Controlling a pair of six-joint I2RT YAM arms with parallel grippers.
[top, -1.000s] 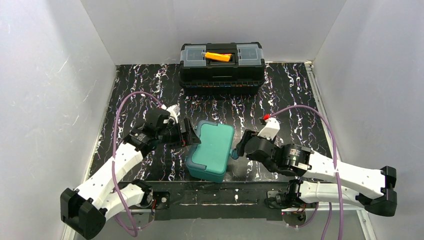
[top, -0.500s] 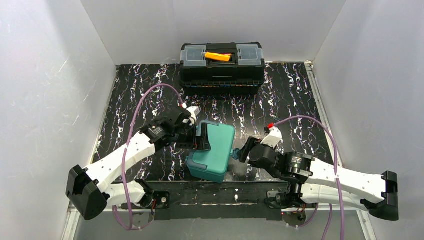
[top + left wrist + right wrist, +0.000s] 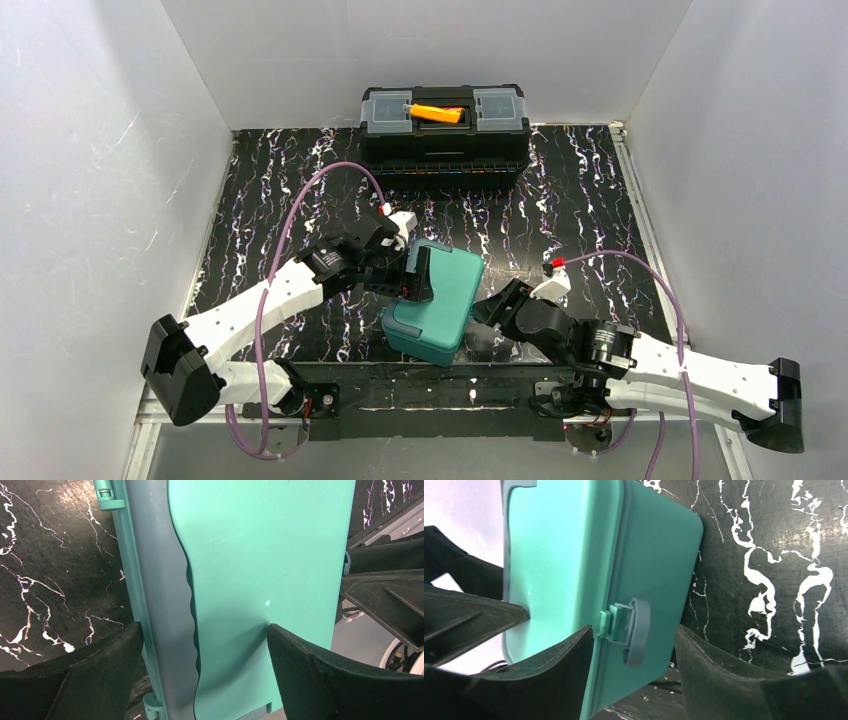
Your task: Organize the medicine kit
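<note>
Kit: the teal medicine kit [image 3: 435, 302] sits on the black marbled table [image 3: 260, 200] near the six o'clock edge, between the two arms; its lid is down on the base, its long axis skewed toward one o'clock.

Look of the kit: smooth teal plastic with rounded corners; a paler grey-teal band runs along one long side with a wavy seam against the brighter lid panel, as the left wrist view shows.

Latch: a grey clip [image 3: 634, 631] stands out from the kit's three o'clock side wall, at the seam where lid meets base.

Left gripper [image 3: 412, 276]: spread wide, fingers straddling the kit at its ten o'clock end, one against the banded side, the other on the lid face; they look to touch it without pinching.

Right gripper [image 3: 492, 310]: spread, its fingers either side of the latch at the kit's three o'clock flank, not closed on it.

Step in hand: judged as steadying the closed kit while the latch is addressed; whether it is being undone or has just been fastened cannot be told.

Next move calls for: a firm brace from the left arm and fine finger placement on the small clip.

Background: a black toolbox [image 3: 444, 128] with an orange tool lying on top stands well apart at twelve o'clock.
</note>
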